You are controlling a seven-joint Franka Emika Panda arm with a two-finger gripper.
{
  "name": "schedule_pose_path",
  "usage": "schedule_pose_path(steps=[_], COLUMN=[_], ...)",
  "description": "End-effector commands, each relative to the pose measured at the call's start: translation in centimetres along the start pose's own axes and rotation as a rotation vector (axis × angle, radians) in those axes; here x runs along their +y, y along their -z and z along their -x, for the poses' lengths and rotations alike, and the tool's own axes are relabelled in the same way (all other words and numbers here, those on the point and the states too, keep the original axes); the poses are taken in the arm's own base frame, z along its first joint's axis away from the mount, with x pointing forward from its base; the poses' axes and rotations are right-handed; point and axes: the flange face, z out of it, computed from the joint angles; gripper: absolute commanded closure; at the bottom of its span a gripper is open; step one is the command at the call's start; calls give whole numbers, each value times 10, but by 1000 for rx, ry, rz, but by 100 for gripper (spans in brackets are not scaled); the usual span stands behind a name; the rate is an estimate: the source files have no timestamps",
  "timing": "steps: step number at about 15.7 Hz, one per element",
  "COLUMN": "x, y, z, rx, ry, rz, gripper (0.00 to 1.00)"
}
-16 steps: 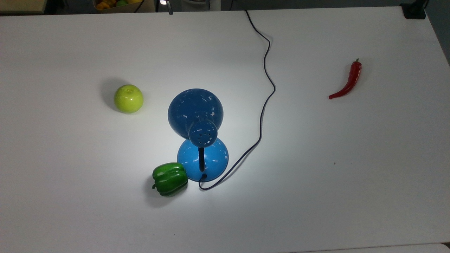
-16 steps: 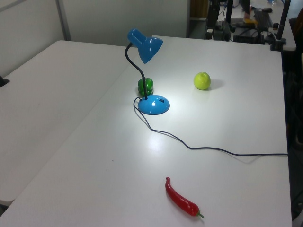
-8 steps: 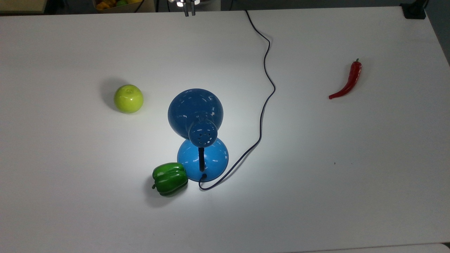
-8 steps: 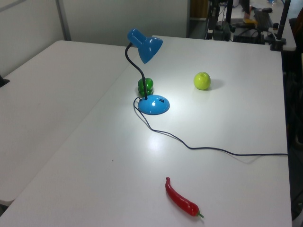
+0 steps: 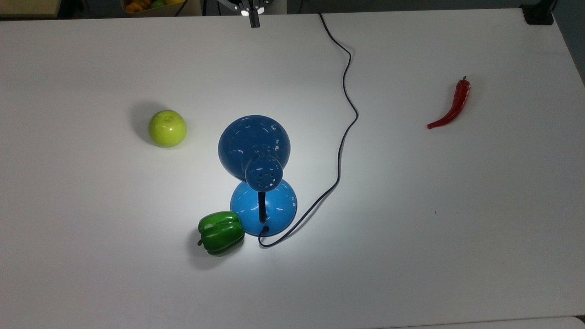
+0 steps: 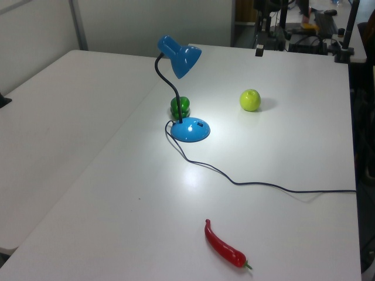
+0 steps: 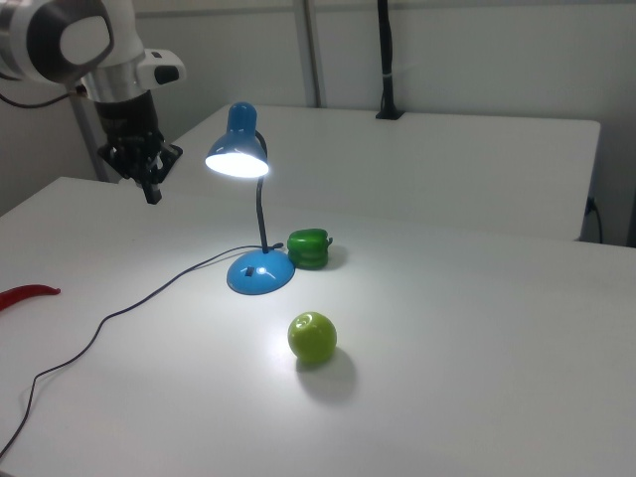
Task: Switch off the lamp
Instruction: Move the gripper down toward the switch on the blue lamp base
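The blue lamp (image 5: 254,142) stands near the table's middle, lit, throwing a bright pool onto the white table (image 5: 411,256). Its dome shade (image 7: 237,153) leans over the round base (image 6: 190,130) on a curved black neck. A small dark switch (image 6: 199,123) sits on the base. A thin dark cord (image 5: 347,91) runs from the base off the top view's upper edge. My gripper (image 5: 254,20) hangs shut and holding nothing over the table's far edge in the top view, well away from the lamp, and also shows in the left view (image 6: 258,49) and right view (image 7: 152,191).
A green bell pepper (image 5: 220,232) touches the base on the top view's left. A yellow-green apple (image 5: 167,128) lies further to the top view's left, and a red chili (image 5: 452,107) sits at the top view's right. A second table (image 6: 53,117) adjoins.
My gripper has come further into the top view from its upper edge, shifting right and toward the table. The lamp and the other objects have not moved.
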Motion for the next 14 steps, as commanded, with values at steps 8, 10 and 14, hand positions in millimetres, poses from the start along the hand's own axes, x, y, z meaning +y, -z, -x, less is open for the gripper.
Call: schedule_pose_path(steps=[8, 10, 14], x=[-11, -17, -19], y=[-97, -123, -151], z=[-21, -20, -24], rx=[43, 47, 85], ry=[-3, 15, 20], rz=[44, 56, 60], gripper=[100, 100, 100])
